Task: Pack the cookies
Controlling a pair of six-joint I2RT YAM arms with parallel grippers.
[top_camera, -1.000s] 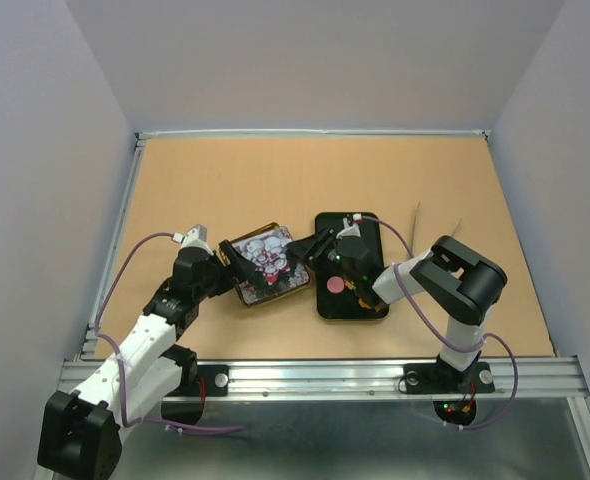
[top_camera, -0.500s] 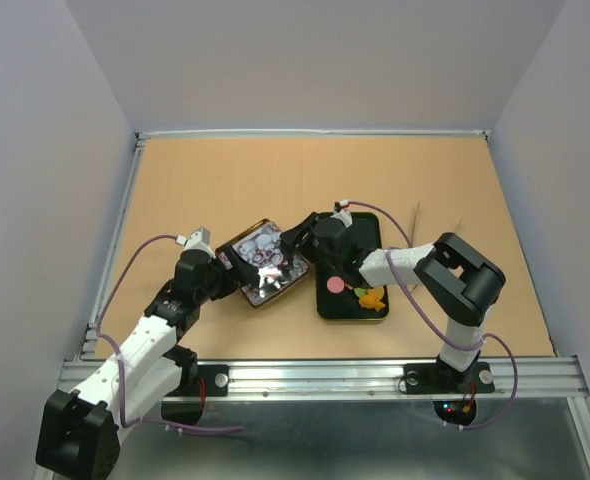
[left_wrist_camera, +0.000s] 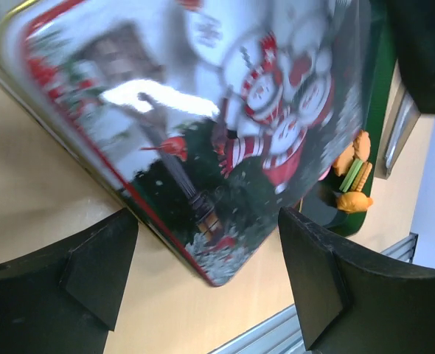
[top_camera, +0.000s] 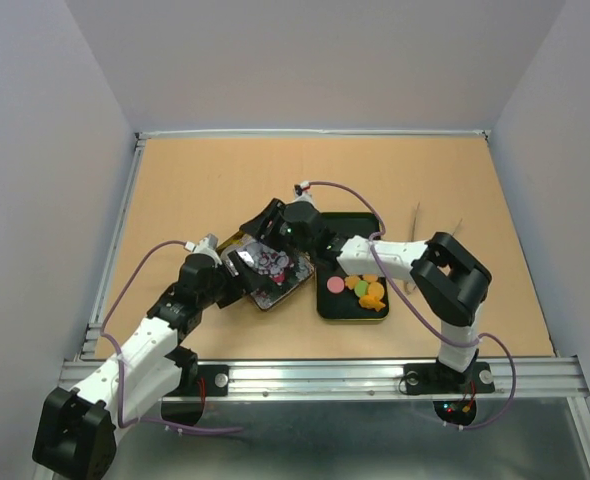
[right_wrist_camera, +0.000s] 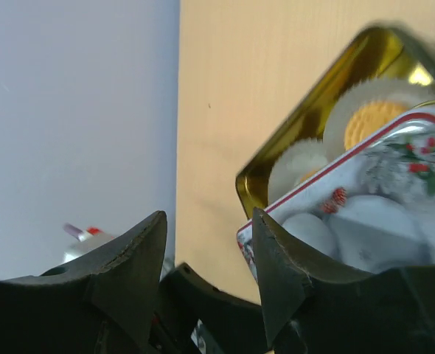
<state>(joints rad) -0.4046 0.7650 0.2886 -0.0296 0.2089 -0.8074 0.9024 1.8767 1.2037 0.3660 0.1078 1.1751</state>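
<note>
I'm seeing my left tool point(left_wrist_camera: 206, 221) gaping wide around the lid's point(left_wrist_camera: 203, 110) near corner, gripping nothing. The lid is lying askew over the tin point(right_wrist_camera: 313, 110), with some cookies point(right_wrist_camera: 376, 118) already in cups point(right_wrist_camera: 298, 166). My right tool point(right_wrist_camera: 209, 217) is hovering half open beside it, empty. More cookies are waiting on the tray point(top_camera: 330, 305), so packing is only partly done.

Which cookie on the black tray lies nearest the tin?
The round pink cookie, leftmost of the group; the orange and green cookies lie farther right, away from it.
</note>
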